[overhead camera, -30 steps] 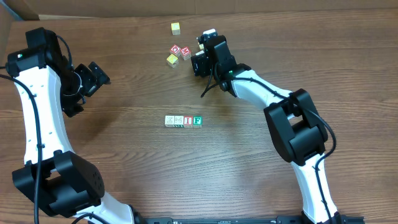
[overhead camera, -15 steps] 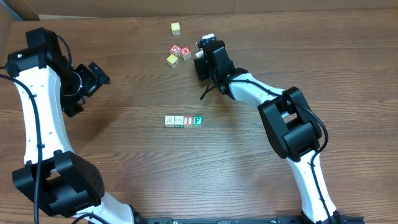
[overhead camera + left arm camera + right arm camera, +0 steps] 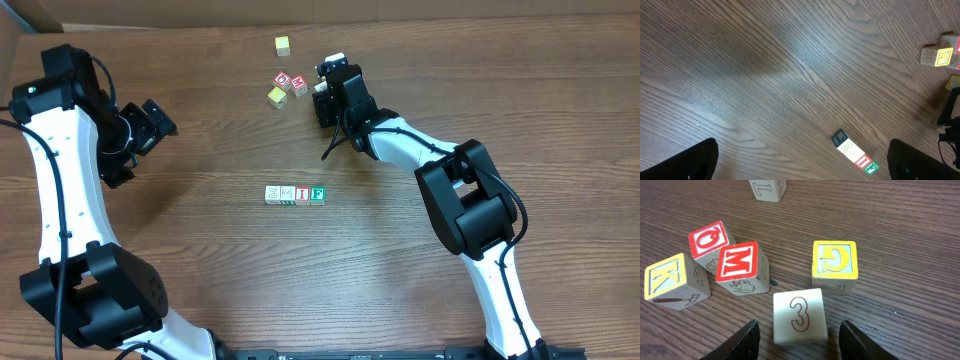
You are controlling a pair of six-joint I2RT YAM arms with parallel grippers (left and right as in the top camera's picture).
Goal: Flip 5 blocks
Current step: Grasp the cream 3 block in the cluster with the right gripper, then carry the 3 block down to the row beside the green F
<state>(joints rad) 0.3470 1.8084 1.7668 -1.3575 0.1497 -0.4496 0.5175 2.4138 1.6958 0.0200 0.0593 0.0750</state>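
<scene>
Right end effector [image 3: 799, 333] has pulled its jaws in a fair bit since a second ago, and the arm has slid a touch toward the cube cluster. The jaws are now spread either side of the 3 cube [image 3: 800, 316] with a thin gap on both sides, so nothing is pinched yet.

That cube is pale bare wood with a smooth face, softened edges and a thin red outline numeral. Just beyond it is the G cube [image 3: 835, 260] with its glossy yellow border. To the left are the M cube [image 3: 737, 260] and Q cube [image 3: 709, 238], both red-topped, skewed and right up against each other. The yellow K cube [image 3: 664, 277] sits beside them.

Left end effector [image 3: 802, 150] hasn't budged and is spread wide over the bench [image 3: 400, 280], which is dark brown with a streaky grain and a slight sheen.

The row of blocks [image 3: 295, 194] is in the same spot mid-bench. It's four pale cubes touching side by side, red I [image 3: 302, 195] next to the green letter [image 3: 317, 195], well apart from the cluster.
</scene>
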